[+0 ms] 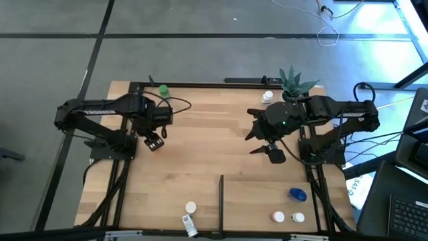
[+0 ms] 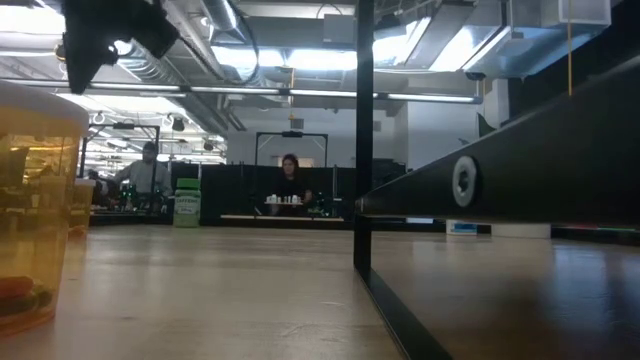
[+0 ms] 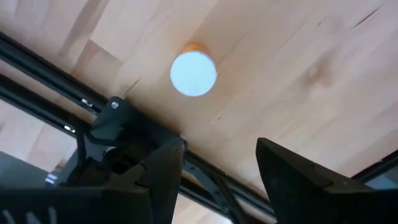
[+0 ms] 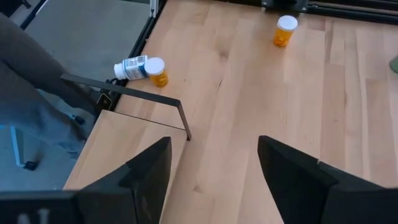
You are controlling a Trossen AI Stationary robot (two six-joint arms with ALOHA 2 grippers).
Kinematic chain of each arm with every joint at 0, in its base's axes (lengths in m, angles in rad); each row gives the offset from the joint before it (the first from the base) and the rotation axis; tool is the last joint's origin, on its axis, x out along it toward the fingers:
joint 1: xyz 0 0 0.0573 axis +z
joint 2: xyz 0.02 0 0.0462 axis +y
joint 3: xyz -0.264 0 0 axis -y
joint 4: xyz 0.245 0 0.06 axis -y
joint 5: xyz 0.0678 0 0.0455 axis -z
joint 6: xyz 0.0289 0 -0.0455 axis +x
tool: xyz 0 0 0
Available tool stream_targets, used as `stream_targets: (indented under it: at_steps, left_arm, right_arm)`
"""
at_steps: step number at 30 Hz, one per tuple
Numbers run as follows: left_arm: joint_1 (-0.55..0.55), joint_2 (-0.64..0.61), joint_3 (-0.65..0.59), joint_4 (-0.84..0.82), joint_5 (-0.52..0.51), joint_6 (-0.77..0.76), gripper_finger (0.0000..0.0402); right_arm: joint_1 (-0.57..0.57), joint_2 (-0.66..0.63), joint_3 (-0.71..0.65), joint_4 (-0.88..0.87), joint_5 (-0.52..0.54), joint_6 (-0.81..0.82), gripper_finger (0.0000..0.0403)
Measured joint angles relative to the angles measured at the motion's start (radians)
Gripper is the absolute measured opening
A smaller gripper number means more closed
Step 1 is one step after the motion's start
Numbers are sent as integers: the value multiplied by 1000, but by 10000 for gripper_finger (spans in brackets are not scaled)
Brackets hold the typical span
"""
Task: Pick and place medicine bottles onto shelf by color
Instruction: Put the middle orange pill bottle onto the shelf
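Observation:
Medicine bottles stand scattered on the light wood. A green one (image 1: 163,89) and a white-capped one (image 1: 267,97) are at the far edge. On the table (image 1: 254,201), left of the black divider bar (image 1: 221,197), one white-capped bottle (image 1: 191,208) stands and one (image 1: 189,224) lies. To its right are a blue one (image 1: 297,194) and two white-capped ones (image 1: 277,216). My left gripper (image 3: 221,146) points down, open, with an orange white-capped bottle (image 3: 193,73) standing beyond its fingertips. My right gripper (image 4: 214,143) hangs open above mid-table, slanting down toward the divider bar (image 4: 124,92).
A potted green plant (image 1: 294,84) stands at the far right beside the right arm. Black frame rails (image 1: 100,194) run along the table's sides. Bare wood lies between the two arms (image 1: 207,134). People show in the room far behind the table (image 2: 290,180).

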Motion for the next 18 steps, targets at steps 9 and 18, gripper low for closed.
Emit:
stream_targets:
  at_steps: [9,18]
  left_arm:
    - [0,1,-97,111,-42,63,198]
    - [0,1,-101,128,-53,31,198]
  right_arm:
    - [0,0,0,0,0,0,241]
    - [0,0,0,0,0,-1,241]
